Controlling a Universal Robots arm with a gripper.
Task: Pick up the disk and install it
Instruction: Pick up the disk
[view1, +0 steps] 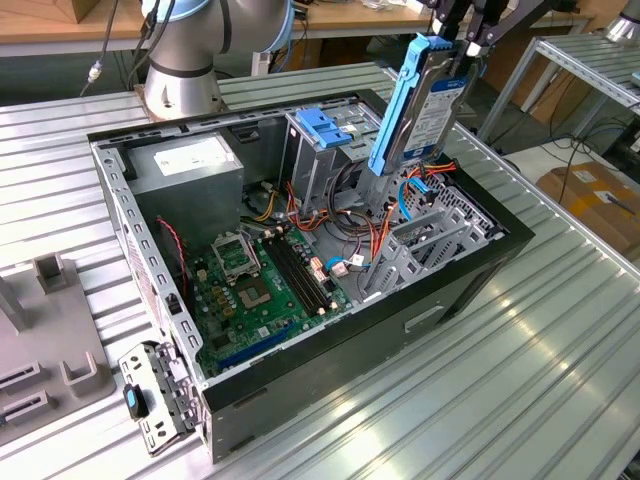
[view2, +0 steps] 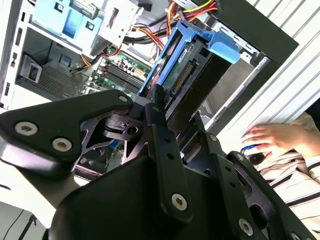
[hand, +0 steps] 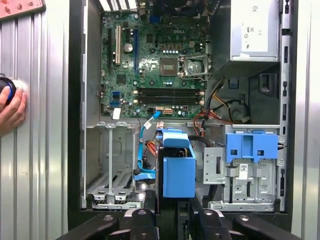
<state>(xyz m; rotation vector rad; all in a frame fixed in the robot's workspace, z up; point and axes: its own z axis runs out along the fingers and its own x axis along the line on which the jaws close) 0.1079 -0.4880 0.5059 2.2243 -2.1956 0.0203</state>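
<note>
One disk (view1: 418, 100), upright in hand (view1: 458, 42), above case (view1: 440, 292)

A metal table (view1: 520, 340) with long ribs takes most of the exterior view, and bright light shines on its grey surface. Behind it, along the far edge of that view, stands a wooden workbench (view1: 40, 32). At the exterior view's right is a second table (view1: 600, 65) with a metal frame and a ribbed top, and near it the pale floor (view1: 545, 150) shows, with a brown cardboard box (view1: 595, 195) lying on it.
</note>
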